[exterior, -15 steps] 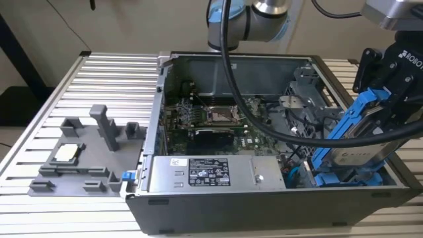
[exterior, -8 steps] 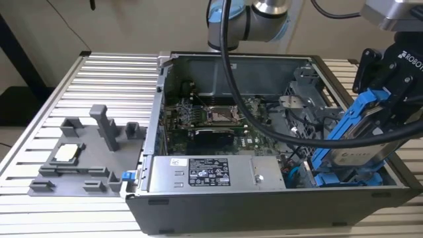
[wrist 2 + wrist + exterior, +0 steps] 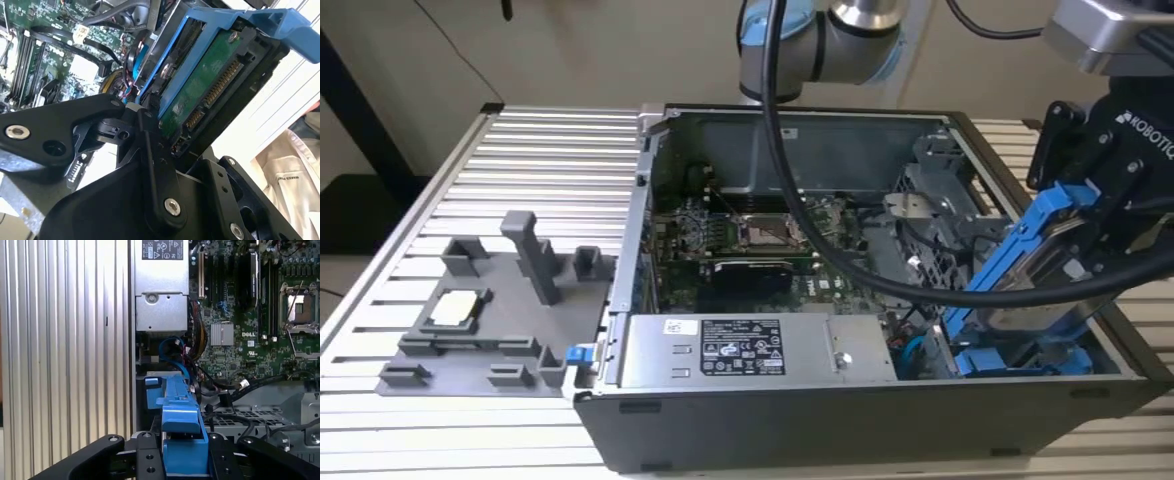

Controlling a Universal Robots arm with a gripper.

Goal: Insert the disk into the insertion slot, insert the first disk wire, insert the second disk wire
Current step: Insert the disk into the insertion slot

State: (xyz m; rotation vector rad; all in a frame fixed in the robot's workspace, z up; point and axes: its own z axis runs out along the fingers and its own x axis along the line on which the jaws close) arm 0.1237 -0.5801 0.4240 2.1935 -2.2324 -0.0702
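Observation:
My gripper is shut on the disk, a silver-grey drive clipped in a bright blue carrier. It hangs steeply tilted over the exterior view's right end of the open computer case. Its lower end dips in beside the grey sheet-metal drive cage; the insertion slot itself is hidden behind the disk. In the second wrist view the disk's green circuit board and connector row face out between the black fingers. The first wrist view looks along the blue carrier toward the cage. A loose blue cable curls just beyond it.
A grey power-supply box with a sticker fills the case's near side, and the motherboard lies behind it. A thick black arm cable drapes across the case. Another blue carrier sits below the disk. A grey fixture stands on the slatted table.

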